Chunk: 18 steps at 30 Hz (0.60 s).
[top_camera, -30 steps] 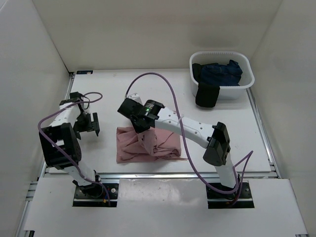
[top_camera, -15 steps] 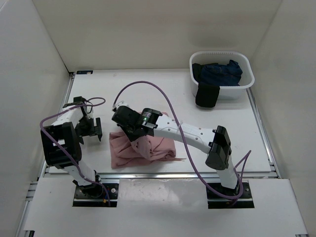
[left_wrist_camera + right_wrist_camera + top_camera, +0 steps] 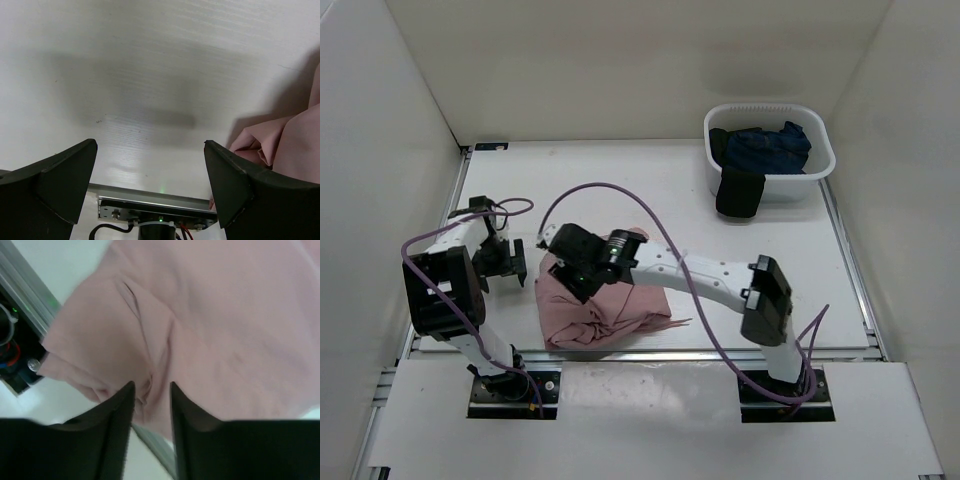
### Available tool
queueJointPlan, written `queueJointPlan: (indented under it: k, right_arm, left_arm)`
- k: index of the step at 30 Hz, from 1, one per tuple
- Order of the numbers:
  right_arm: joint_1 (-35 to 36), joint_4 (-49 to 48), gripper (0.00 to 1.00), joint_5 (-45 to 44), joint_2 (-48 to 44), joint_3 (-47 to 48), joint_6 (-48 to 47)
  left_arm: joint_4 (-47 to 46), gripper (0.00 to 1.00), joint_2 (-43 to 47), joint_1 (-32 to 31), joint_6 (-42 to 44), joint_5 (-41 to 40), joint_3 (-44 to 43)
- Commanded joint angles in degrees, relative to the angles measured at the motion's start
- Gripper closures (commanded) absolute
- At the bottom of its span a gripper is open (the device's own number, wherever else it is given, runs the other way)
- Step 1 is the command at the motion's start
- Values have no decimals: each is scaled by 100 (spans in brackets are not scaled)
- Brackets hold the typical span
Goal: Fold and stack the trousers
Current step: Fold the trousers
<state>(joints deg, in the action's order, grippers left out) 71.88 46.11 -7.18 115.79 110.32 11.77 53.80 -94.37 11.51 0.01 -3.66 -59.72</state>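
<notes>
The dusty-pink trousers (image 3: 610, 310) lie bunched in a wrinkled heap at the table's front centre-left. My right gripper (image 3: 584, 288) reaches across from the right and hovers above the heap's left part. In the right wrist view its fingers (image 3: 120, 405) are partly open and closing over the pink fabric (image 3: 225, 315), with nothing pinched between them (image 3: 149, 392) yet. My left gripper (image 3: 506, 262) is open and empty just left of the heap, low over the bare table. In the left wrist view (image 3: 150, 170) the edge of the trousers (image 3: 295, 145) shows beside its right finger.
A white basket (image 3: 772, 108) at the back right holds a dark navy garment (image 3: 765, 148), with a black cloth piece (image 3: 738, 192) hanging over its front wall. A metal rail (image 3: 620, 355) runs along the table's front edge. White walls enclose the left, back and right sides.
My right gripper has moved left and toward the front, dragging the trousers with it; the heap now lies nearer my left gripper. The left gripper has barely shifted.
</notes>
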Motion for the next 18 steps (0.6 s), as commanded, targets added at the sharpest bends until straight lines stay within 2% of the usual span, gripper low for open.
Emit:
queueJointPlan:
  k: [1,2,5,9,13,15,18]
  right_arm:
    - [-270,-785,64,-293,-943,-1019,264]
    - [-332,-874,81,55,-944,-1213,264]
    - [-280,-1060,100,470,-778,-1514,37]
    - [-200,-1008,100,875,117,-1330,-499]
    - [-148,-946,100,1061,585,-1329,-632]
    - [-148,-884,100,904,585,-1390,-554]
    - [-226,-1268,100,631,-89,-1881,-238]
  left_arm:
    - [68,0,199,-52,-1,-56,-310]
    - [130,0,278,-52,-1,-56,-399]
    - [385,0,427,-306,-1,93,-812]
    - [640,0,489,-728,-1,400,-1313]
    - [833,0,489,-1150,-1,980,-1428]
    - [834,0,489,-1352,-1,1306,-1183]
    - [834,0,542,-1476,-1,1368,-815]
